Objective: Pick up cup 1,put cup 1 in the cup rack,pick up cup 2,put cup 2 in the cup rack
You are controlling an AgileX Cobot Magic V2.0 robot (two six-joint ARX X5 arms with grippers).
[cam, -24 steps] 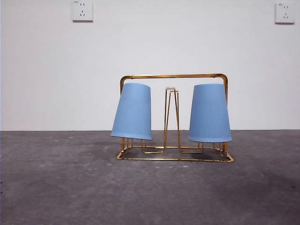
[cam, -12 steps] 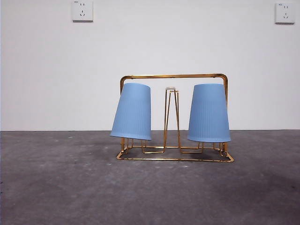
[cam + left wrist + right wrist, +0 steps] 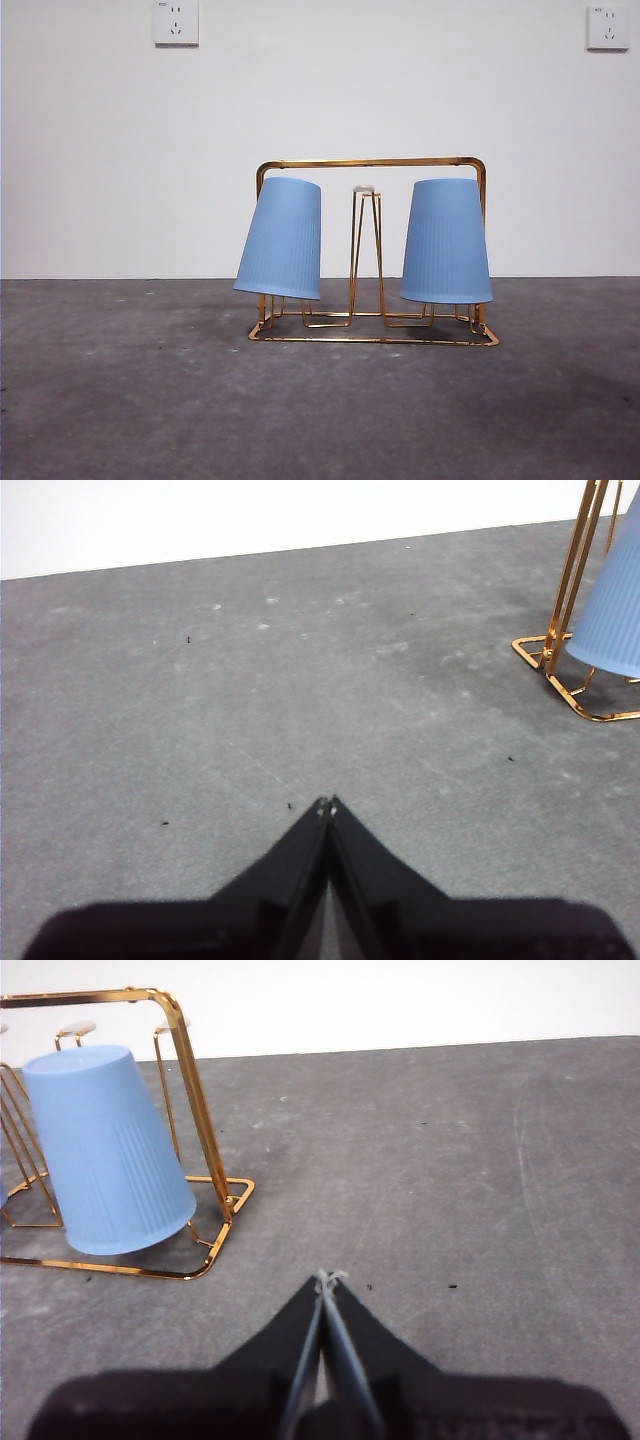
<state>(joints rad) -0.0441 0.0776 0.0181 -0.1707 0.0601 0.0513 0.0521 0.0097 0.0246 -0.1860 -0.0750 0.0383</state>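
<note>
both claws pressed together over bare table, apart from cup rack

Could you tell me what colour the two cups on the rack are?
Light blue cups, clearest in the front view.

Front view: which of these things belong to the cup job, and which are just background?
Job:
- cup rack, gold wire
- blue cup, upside down on the rack
- second blue cup, upside down on the rack

Background:
- wall sockets
- grey table
</note>
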